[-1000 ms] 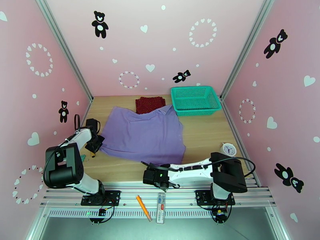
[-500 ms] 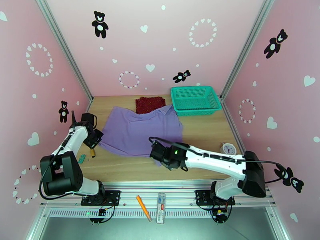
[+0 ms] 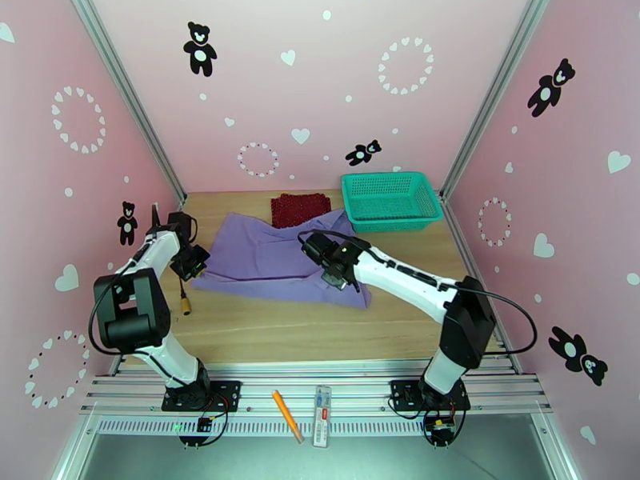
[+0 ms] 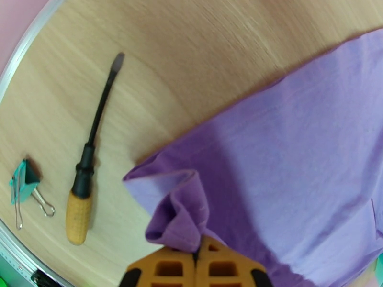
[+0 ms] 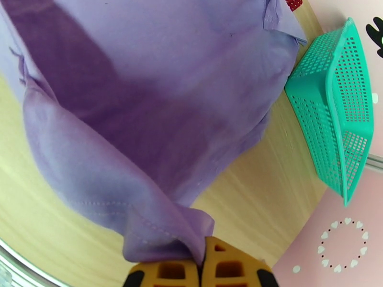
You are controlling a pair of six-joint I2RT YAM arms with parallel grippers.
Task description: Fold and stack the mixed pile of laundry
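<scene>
Lavender-purple T-shirt (image 3: 264, 258) spread flat over the middle of the wooden table (image 3: 280, 330), gathered into a narrower band, with a crease along its near edge. At 12 o'clock from it, touching its far edge, a dark red dotted cloth (image 3: 299, 208), lying flat. At 1 o'clock from the shirt, just beside its far right corner, a teal mesh basket (image 3: 392, 222), upright.

Left gripper (image 3: 194, 264) at 9 o'clock of the shirt, clenched on a bunched corner of purple fabric; in the left wrist view, orange jaws pressed together at the left gripper (image 4: 196, 245), with a small ruffled fold of the T-shirt (image 4: 297, 154) pinched between them. At 7 o'clock from that grip, bare on the wood, a screwdriver (image 4: 88, 168) with a yellow handle and black shaft, and further out at 8 o'clock a teal binder clip (image 4: 24, 180).

Right gripper (image 3: 336, 278) at 4 o'clock of the shirt, over the fabric, clamped tight on a stitched hem; in the right wrist view, a draped fold of the T-shirt (image 5: 143, 92) hanging from the closed jaws at the right gripper (image 5: 201, 257), the basket (image 5: 335, 115) at 2 o'clock, a sliver of the red cloth (image 5: 293, 1) at 12 o'clock.
</scene>
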